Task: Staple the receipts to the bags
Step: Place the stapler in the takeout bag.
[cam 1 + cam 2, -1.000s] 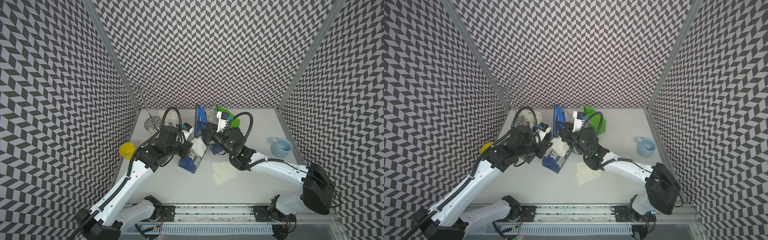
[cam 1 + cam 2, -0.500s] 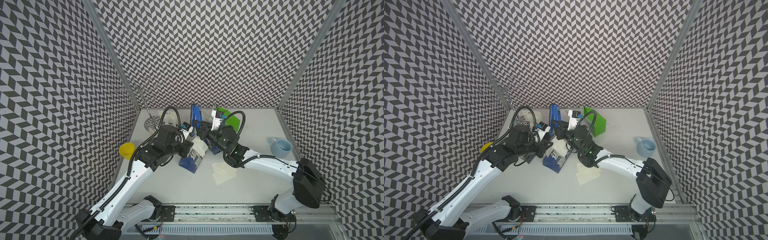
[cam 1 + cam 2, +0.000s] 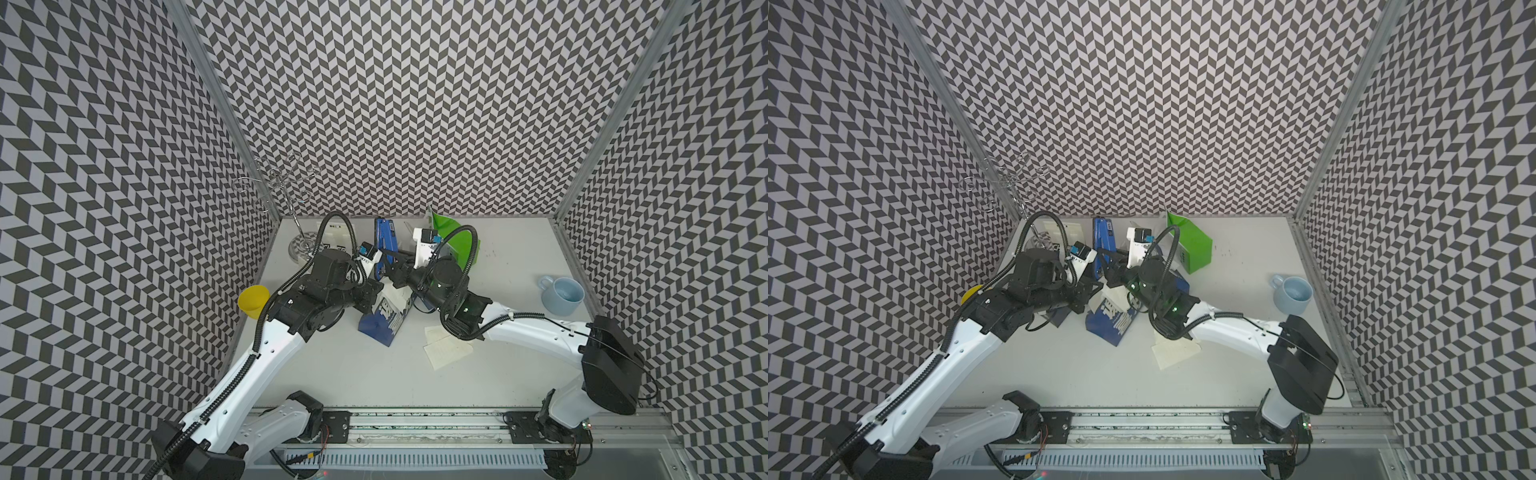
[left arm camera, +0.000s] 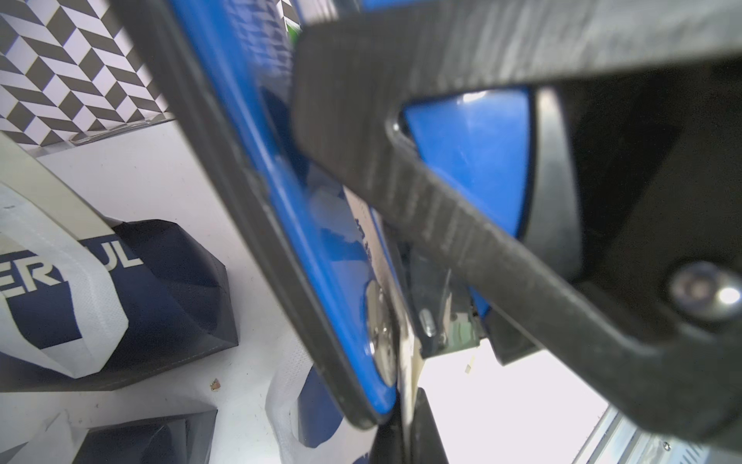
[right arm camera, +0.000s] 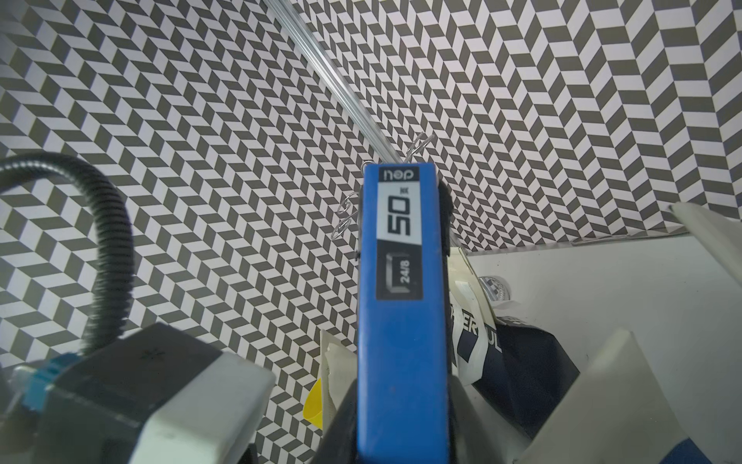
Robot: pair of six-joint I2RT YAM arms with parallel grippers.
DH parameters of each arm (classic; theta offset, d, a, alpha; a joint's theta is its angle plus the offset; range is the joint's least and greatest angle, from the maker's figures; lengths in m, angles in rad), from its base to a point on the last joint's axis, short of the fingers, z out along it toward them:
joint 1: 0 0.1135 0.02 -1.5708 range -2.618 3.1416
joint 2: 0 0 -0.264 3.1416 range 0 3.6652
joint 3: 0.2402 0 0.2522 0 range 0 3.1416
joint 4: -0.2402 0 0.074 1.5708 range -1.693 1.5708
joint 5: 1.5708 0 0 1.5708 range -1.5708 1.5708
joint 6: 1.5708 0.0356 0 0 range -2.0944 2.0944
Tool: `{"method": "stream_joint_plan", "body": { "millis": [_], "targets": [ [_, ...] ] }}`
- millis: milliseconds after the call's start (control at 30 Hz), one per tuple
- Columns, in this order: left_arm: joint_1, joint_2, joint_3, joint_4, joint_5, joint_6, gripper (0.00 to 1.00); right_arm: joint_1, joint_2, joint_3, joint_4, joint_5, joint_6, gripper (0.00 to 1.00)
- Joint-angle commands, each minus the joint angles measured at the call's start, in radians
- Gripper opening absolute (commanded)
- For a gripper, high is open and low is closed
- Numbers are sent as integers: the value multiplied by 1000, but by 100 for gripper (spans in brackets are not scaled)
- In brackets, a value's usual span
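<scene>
At table centre, right gripper clamps stapler onto bag and receipt, left gripper closed alongside; loose receipts lie unstapled.

The right gripper has carried the blue stapler leftward toward the left arm, uncovering more of the green bag.

Dark blue bag mid-table, blue stapler upright behind it, green bag, loose receipts, pale blue mug apart
</scene>
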Motion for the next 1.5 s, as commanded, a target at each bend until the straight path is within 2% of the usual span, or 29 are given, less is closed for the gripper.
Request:
{"method": "stream_joint_plan", "body": {
  "millis": [0, 367, 533, 733, 1000, 1300, 1467],
  "targets": [
    [14, -1, -7, 54, -3, -17, 0, 25, -40, 50, 98, 16, -52, 6],
    [34, -13, 9, 56, 12, -38, 0, 77, -52, 57, 100, 116, -186, 6],
    [78, -19, 16, 66, 82, -52, 0, 93, -58, 48, 114, 148, -236, 6],
    [120, -46, 6, 98, 179, -69, 0, 94, -49, -11, 210, 162, -235, 6],
    [140, -57, 9, 103, 236, -59, 0, 94, -38, -18, 219, 178, -259, 6],
    [143, -62, 2, 105, 278, -49, 0, 93, -12, -14, 239, 183, -290, 6],
    [143, -62, 10, 109, 239, -52, 0, 94, -15, -21, 222, 177, -300, 6]
  ]
}}
